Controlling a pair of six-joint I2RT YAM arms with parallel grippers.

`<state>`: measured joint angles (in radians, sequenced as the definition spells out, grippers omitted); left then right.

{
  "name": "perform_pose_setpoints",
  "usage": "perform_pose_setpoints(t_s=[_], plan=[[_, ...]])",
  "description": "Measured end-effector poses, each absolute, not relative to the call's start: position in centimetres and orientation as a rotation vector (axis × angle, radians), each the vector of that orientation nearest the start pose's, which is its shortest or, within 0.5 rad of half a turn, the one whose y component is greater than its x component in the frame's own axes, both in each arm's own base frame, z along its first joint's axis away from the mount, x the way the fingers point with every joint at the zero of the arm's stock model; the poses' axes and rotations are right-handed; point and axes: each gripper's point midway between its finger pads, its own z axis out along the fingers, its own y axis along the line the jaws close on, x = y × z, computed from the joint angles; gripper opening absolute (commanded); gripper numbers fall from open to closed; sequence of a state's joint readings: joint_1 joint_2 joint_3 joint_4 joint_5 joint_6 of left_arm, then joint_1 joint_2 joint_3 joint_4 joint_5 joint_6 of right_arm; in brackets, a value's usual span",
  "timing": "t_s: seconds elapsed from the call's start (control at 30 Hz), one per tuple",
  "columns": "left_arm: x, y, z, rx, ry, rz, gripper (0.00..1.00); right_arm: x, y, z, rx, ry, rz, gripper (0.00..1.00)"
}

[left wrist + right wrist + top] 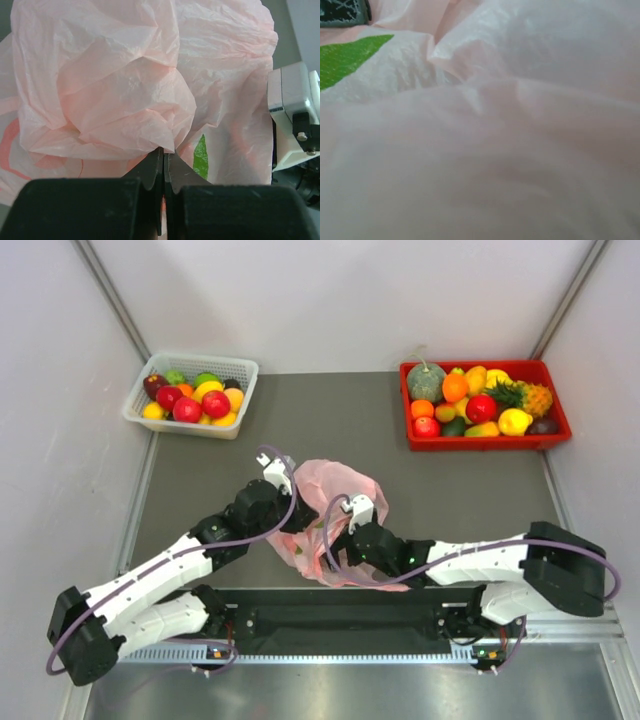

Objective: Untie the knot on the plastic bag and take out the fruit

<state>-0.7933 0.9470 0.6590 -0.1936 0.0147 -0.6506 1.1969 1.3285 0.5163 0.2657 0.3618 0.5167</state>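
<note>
The left hand (164, 159) is pinched shut on a fold of the pink bag (125, 75). The right hand (348, 543) is buried in the bag, so its state cannot be told. The bag is laid on the table (330, 410) between them; knot and fruit are hidden.

— What do you have at the far left?
— A white basket (215, 359) on the grey mat (330, 410), heaped with red, yellow and green fruit.
— And far right?
— You see a red crate (485, 443), well apart from it, holding a green melon (425, 382), a pineapple (530, 398) and other fruit.
</note>
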Motion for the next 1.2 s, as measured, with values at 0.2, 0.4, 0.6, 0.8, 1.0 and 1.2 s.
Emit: perform_pose_setpoints(t_s=[0.2, 0.4, 0.6, 0.8, 1.0, 1.2], plan=[[21.4, -22.6, 14.4, 0.106, 2.187, -0.733, 0.0, 17.2, 34.2, 6.4, -0.534, 2.086, 0.635, 1.0], [21.9, -19.4, 11.5, 0.025, 2.216, -0.54, 0.0, 17.1, 36.1, 7.3, -0.543, 2.046, 0.662, 1.0], [22.3, -16.4, 9.3, -0.087, 2.215, -0.377, 0.0, 17.1, 36.4, 7.7, -0.547, 2.028, 0.672, 1.0], [22.3, -13.9, 7.1, -0.157, 2.22, -0.266, 0.0, 17.1, 36.5, 7.8, -0.548, 2.024, 0.675, 1.0], [22.6, -13.0, 6.3, -0.193, 2.225, -0.239, 0.0, 17.2, 36.5, 7.9, -0.558, 2.014, 0.671, 1.0], [22.8, -14.7, 4.7, -0.136, 2.279, -0.283, 0.0, 17.8, 36.6, 8.2, -0.534, 2.005, 0.645, 1.0]])
